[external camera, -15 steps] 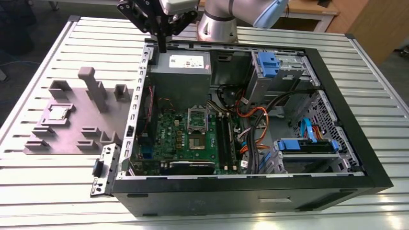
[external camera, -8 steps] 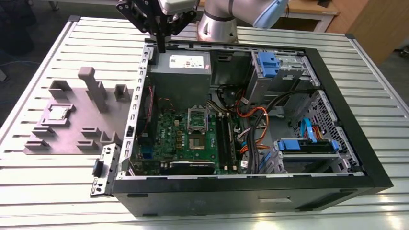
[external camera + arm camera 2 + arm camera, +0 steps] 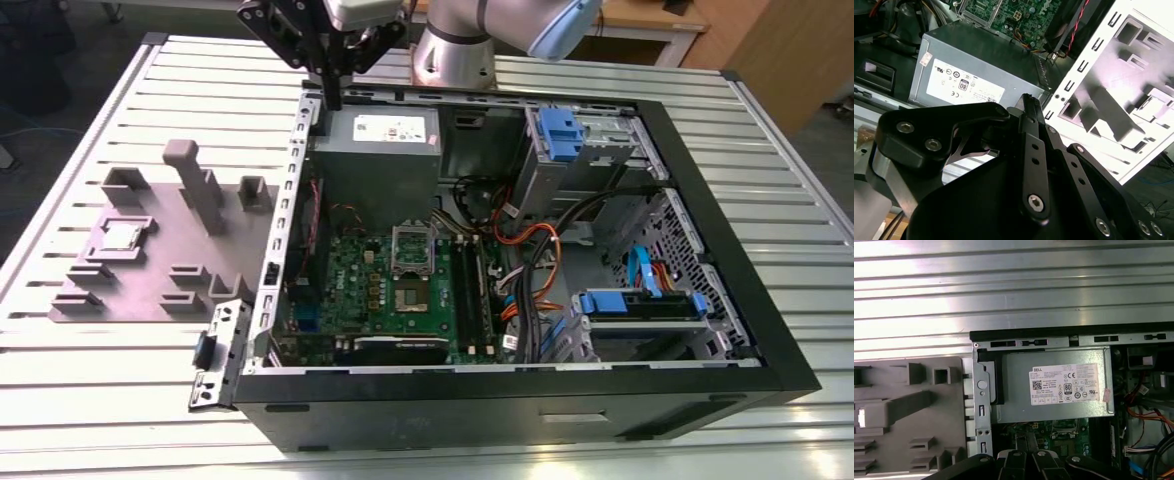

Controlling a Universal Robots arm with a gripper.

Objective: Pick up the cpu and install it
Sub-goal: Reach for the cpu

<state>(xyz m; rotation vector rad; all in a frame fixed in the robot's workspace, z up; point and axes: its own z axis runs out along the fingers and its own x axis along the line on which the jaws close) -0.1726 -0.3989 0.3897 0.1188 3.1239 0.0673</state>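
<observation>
The black two-fingered gripper (image 3: 330,97) is hanging over the far rim of the open black metal computer case (image 3: 534,405), towards the exterior view's left corner. Its fingers (image 3: 1026,107) are lying pressed together with nothing between them. Just below and nearer is sitting the big grey metal box with a white label (image 3: 376,150), tucked into that far corner of the case.

The cpu (image 3: 123,236), a small flat square chip with a dull silvery top, is resting in a shallow square seat on the grey moulded plastic holder plate (image 3: 147,295). This plate is lying on the ribbed aluminium table (image 3: 107,410) just outside the case, on the exterior view's left. The chip is sitting well apart from the gripper, nearer to the camera and further to the exterior view's left.

Inside the case, the green circuit board (image 3: 380,300) is lying flat on the bottom, nearer than the grey box. The rectangular silvery metal socket frame (image 3: 411,245) is standing out on it, with orange and black cables (image 3: 527,250) running to the exterior view's right.
</observation>
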